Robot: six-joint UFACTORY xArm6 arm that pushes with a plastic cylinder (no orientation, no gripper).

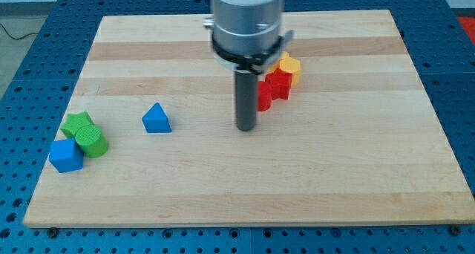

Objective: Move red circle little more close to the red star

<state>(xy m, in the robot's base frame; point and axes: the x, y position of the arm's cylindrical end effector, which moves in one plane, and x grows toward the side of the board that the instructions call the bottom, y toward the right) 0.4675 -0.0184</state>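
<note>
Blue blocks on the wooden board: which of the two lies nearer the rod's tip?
The blue triangular block, standing alone left of my tip. The other blue block sits far off at the view's left edge, beside the green blocks.

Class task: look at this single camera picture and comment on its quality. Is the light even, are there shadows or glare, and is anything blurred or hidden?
Camera view: soft, even light on the wooden board, no glare; only faint shadows under the blue triangle. The arm's grey housing looks slightly soft. The rod hides part of the red circle; my tip is blurred by motion.
</note>
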